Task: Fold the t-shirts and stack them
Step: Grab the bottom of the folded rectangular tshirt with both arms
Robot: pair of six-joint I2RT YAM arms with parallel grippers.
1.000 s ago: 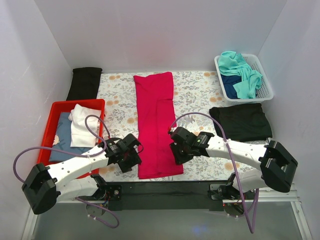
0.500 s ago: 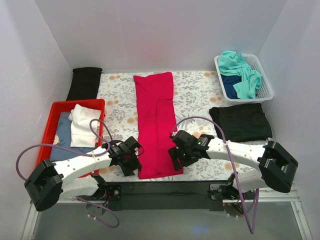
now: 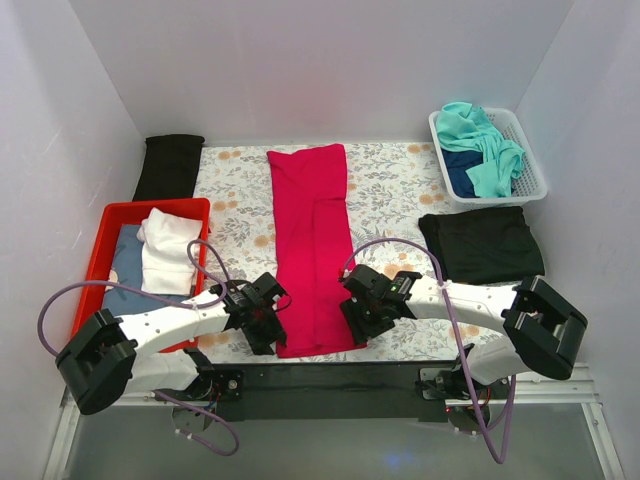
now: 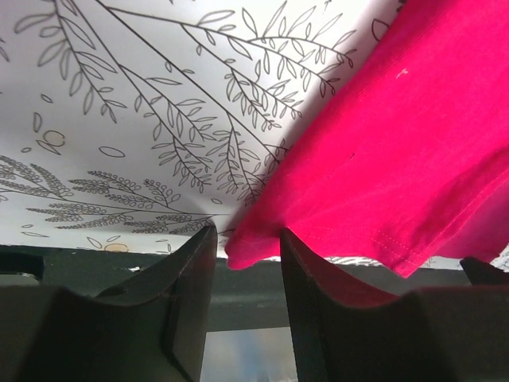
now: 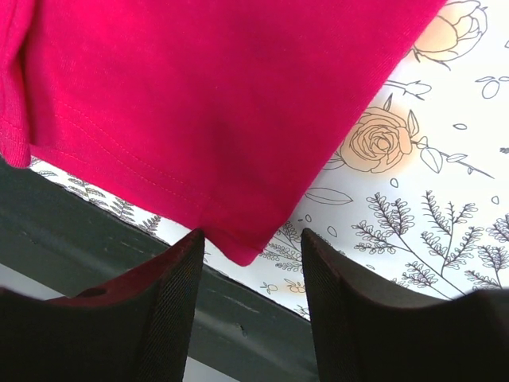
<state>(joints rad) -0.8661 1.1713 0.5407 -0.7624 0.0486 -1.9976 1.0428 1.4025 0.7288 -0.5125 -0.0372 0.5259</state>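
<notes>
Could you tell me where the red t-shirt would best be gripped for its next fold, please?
Probably at the two near hem corners of the red t-shirt, which lies flat in a long strip. Each corner already sits between open jaws: the left gripper at one, the right gripper at the other. Come in low from the robot's side.

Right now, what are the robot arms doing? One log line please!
phase: pre-grasp | left gripper: open at red t-shirt near-left corner | right gripper: open at near-right corner
</notes>
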